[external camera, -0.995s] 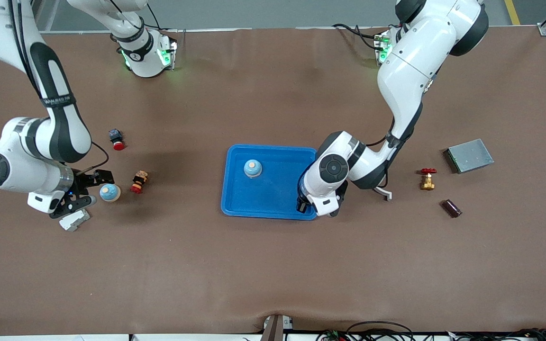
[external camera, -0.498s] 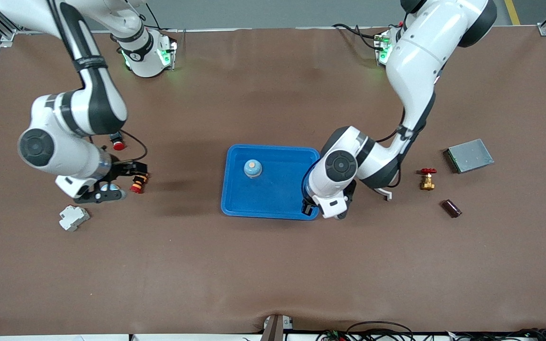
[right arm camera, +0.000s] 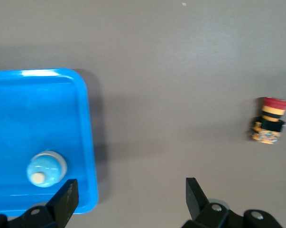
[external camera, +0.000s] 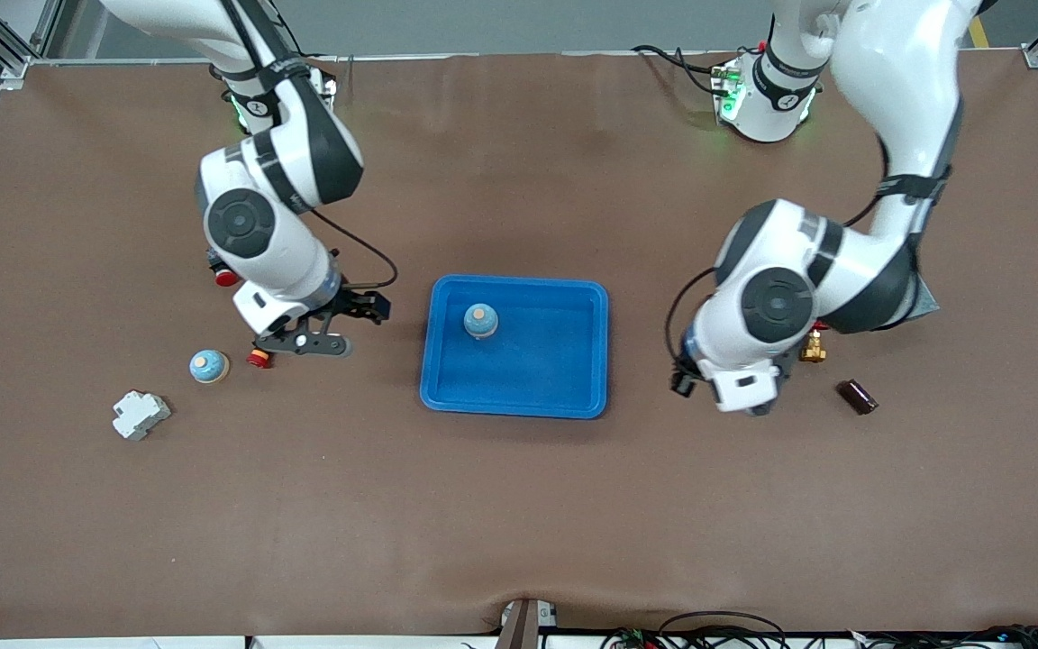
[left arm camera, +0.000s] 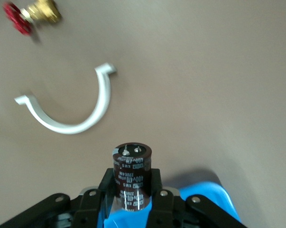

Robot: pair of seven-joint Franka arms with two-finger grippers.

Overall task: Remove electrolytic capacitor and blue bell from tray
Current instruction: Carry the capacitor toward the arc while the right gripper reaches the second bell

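Over the bare table between the blue tray (external camera: 451, 379) and the brass valve (external camera: 812, 346), my left gripper (left arm camera: 132, 190) is hanging in the air, fingers clamped on the dark capacitor (left arm camera: 132, 175), which is standing upright in them. A white curved clip (left arm camera: 69, 110) is lying just below it. My right gripper (right arm camera: 128, 195) is hovering with fingers spread and nothing in them, over the table beside the tray at the right arm's end. One blue bell (external camera: 480, 320) is sitting in the tray, another (external camera: 209, 365) is sitting out on the table, beside the red-capped button (right arm camera: 270, 120).
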